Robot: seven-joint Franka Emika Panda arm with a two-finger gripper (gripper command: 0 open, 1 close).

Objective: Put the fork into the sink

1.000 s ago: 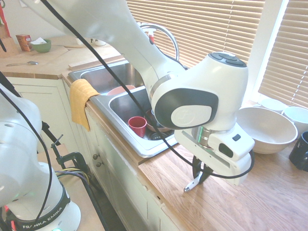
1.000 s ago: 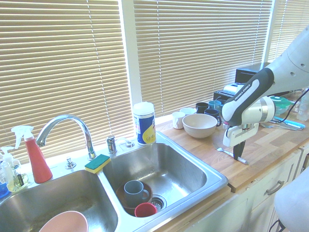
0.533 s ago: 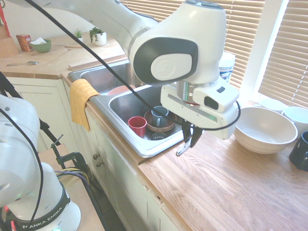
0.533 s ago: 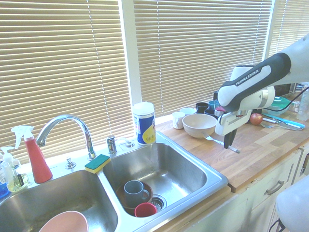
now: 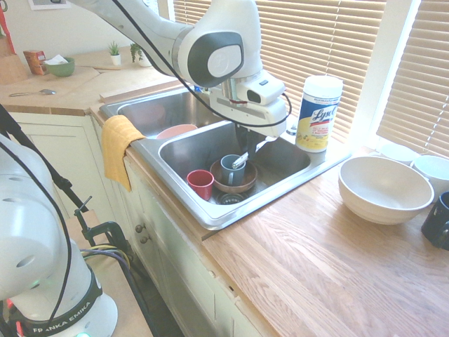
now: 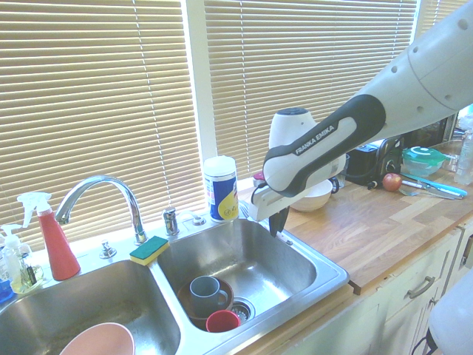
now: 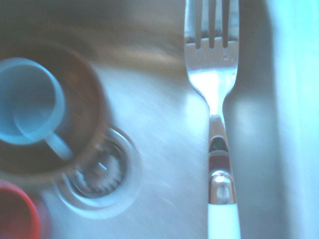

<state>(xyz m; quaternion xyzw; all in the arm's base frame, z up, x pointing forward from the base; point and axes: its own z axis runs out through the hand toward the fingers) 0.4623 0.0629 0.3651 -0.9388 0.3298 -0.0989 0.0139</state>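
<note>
- Kitchen with slatted blinds; a wooden surface (image 5: pixel 330 246) runs beside the sink (image 5: pixel 210 214), whose right basin holds a blue mug (image 5: pixel 231 168) in a brown bowl (image 5: pixel 245 184) and a red cup (image 5: pixel 200 184)
- the claw (image 6: pixel 278 222) hangs over that basin, clamped on the fork (image 7: pixel 212 99), apparently by its white handle; tines point away from it, above bare steel near the drain (image 7: pixel 97 174)
- the fork looks light, stiff and slick; a grip on the handle suits it, though it could pivot or slip
</note>
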